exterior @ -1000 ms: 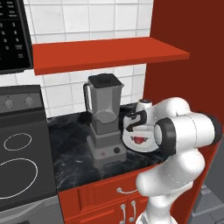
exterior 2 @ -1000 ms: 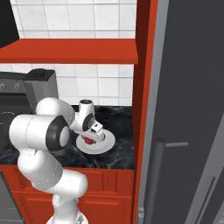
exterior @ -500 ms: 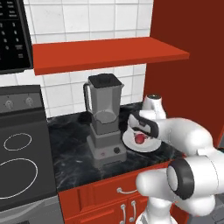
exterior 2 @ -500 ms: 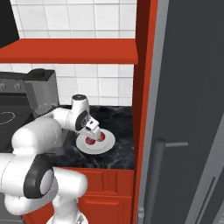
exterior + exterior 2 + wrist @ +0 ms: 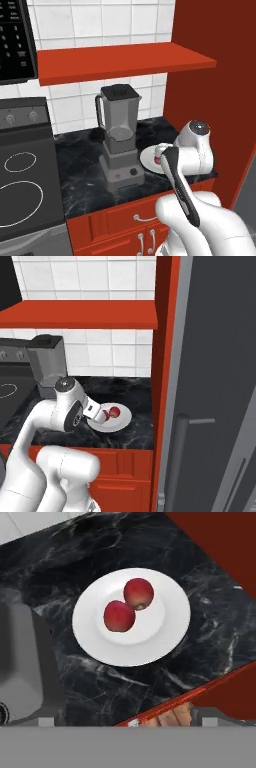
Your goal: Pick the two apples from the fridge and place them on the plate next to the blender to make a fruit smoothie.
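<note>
On the black marble counter [image 5: 210, 637], the plate [image 5: 165, 639] was set just beside the blender [image 5: 119, 135], and both apples [image 5: 120, 616] [image 5: 138, 593] were seen resting on it, touching each other. The gripper [image 5: 100, 415] was held over the plate; whether its fingers were apart or together could not be told.
</note>
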You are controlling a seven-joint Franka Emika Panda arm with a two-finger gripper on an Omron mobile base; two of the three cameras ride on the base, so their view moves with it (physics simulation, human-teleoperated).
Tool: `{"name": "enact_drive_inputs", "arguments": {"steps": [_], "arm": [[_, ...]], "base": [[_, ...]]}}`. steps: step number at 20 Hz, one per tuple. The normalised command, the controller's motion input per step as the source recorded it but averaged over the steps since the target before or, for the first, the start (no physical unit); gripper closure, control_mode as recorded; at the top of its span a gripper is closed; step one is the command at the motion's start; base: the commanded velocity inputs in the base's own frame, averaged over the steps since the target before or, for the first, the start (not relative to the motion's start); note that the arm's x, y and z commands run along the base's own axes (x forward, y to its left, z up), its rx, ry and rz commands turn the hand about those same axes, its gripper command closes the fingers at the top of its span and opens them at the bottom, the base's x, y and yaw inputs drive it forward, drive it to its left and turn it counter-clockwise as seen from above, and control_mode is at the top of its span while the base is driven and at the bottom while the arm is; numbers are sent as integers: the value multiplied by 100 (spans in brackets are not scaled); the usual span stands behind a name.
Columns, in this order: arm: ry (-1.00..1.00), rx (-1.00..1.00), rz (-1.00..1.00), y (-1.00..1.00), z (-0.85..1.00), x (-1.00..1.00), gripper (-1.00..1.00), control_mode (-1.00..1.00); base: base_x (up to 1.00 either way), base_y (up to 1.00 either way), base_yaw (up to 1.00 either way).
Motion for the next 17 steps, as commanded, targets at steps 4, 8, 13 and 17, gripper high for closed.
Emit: {"name": "enact_drive_inputs", "arguments": {"steps": [4,8,13,17], "arm": [[-39,-19,0,0,91,-90,-100,-100],[-32,-12,0,0,86,-96,-100,-100],[-23,-1,0,0,20,-93,-100,-100],[-1,0,4,0,-2,-30,-100,-100]], "base": [[0,0,0],[0,0,0],[0,0,0],[0,0,0]]}}
